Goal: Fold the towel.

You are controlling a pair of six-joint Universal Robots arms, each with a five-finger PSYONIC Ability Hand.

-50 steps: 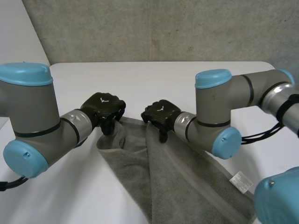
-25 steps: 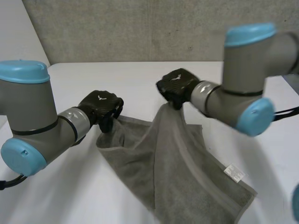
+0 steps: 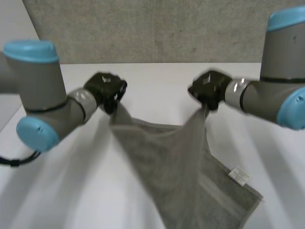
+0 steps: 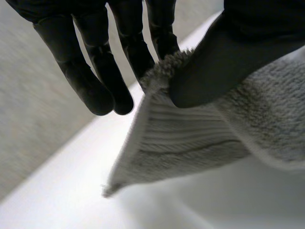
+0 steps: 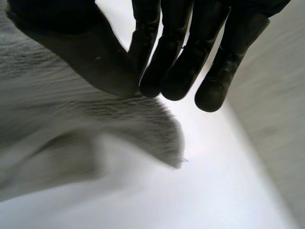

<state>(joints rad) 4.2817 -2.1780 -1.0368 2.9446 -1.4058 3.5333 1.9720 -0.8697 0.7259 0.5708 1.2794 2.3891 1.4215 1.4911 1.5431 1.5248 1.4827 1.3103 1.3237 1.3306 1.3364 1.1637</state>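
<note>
The worktop [image 3: 62,191] is white and smooth. Behind it stands a rough grey wall [image 3: 157,28]. The grey towel [image 3: 171,157] hangs between the two hands. Its two top corners are up in the air, and its lower part lies on the worktop, close to the robot. A small white label [image 3: 238,175] sits on the towel's edge at the right. The left hand [image 3: 106,87] pinches one top corner between its thumb and a finger, and its other fingers stick out straight. The right hand [image 3: 208,89] pinches the other top corner in the same way. The hands are well apart, and the towel sags a little between them.
</note>
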